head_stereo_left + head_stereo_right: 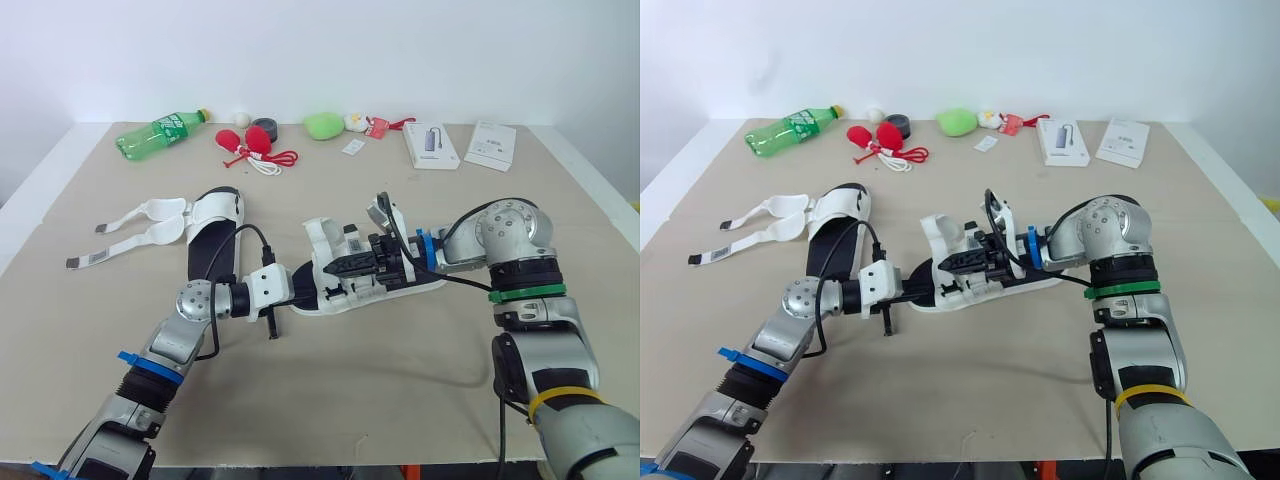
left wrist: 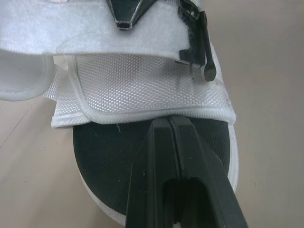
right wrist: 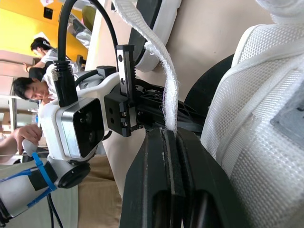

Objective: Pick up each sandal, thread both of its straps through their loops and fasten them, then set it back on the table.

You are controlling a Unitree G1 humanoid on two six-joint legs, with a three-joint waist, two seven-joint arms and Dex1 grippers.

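One sandal (image 1: 325, 238) lies in the middle of the counter (image 1: 400, 380), well clear of every edge, with both arms reaching in to it from either side. The right claw (image 3: 167, 132) is closed on a white strap (image 3: 164, 71), which rises from between its fingers. The left claw (image 2: 169, 121) is closed with its fingers pressed together over the black insole, its tip just beside the edge of the white mesh upper. I cannot tell whether it pinches anything.

The second sandal (image 1: 215, 225) rests nearer the left edge, its loose straps (image 1: 140, 225) trailing out towards that edge. A green bottle (image 1: 160, 132) and two white boxes (image 1: 431, 146) sit along the far edge. The near half of the counter and its right side lie bare.
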